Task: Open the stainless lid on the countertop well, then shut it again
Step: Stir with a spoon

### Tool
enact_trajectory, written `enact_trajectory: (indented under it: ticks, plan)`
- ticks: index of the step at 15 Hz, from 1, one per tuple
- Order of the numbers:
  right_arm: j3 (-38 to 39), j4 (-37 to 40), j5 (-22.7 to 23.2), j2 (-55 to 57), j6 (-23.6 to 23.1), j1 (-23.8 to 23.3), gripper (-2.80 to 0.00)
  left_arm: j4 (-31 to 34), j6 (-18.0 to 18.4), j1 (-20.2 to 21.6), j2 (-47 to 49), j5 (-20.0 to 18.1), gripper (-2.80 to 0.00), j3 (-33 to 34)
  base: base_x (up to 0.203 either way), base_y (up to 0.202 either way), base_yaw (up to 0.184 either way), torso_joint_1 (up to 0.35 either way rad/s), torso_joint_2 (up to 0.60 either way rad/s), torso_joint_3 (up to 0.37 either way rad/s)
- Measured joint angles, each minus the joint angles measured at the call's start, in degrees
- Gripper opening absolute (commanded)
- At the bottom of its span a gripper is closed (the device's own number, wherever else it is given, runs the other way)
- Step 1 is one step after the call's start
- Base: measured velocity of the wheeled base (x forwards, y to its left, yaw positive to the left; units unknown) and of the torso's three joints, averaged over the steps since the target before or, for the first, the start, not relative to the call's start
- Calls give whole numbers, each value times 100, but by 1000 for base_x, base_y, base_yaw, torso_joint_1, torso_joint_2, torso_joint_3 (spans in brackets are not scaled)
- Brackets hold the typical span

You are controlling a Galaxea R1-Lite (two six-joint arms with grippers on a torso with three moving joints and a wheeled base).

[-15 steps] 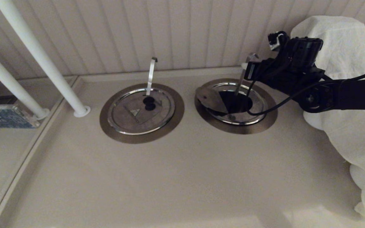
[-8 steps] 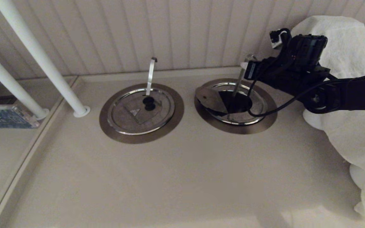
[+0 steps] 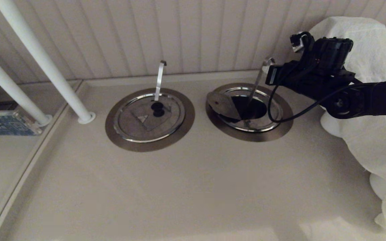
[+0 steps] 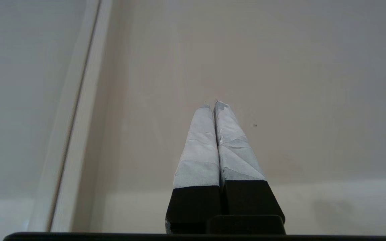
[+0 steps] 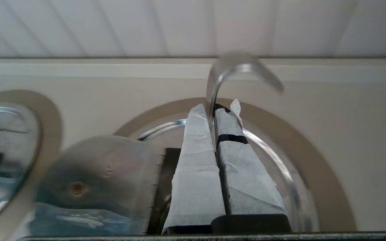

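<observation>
— That stainless lid (image 3: 222,105) on the right-hand countertop well (image 3: 250,108): how would you say it handles?

— Stiff, thin steel, I'd judge; light, but polished and slippery. It's tipped up over the left side of the dark opening, so the well stands partly open. The place to take it seems to be its knob, not the slanted steel strip (image 3: 258,81), which is a ladle's handle (the knob isn't visible to me).

— And the right tool (image 5: 224,108)?

— Its taped fingers are pressed together with the strip pinched edge-on between them, up near the hooked top, above the far rim of the bronze ring. A narrow grip; it could slip, I reckon.

— What can't you make out?

— The ladle's lower end, and anything else inside the well. The hook is smeared in the wrist view.

— Further out?

— The twin lid (image 3: 149,117) lies flat and covered to the left on the worktop (image 3: 179,187). The left tool (image 4: 213,106) hangs closed and empty over bare surface.
</observation>
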Motion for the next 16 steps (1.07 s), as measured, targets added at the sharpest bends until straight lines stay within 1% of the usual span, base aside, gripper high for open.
enact_trajectory:
  ticks: [5,13,16]
  plan:
    - [-320,-20,-312,284,11,-21,-280,0,1,0,0,2,-280,0,0,0,0,0,0,0]
    - [-346,-16,-308,436,55,102,-280,-1,2,0,0,2,-280,0,0,0,0,0,0,0]
    - [-702,239,-357,664,74,54,-280,0,0,0,0,-1,-280,0,0,0,0,0,0,0]
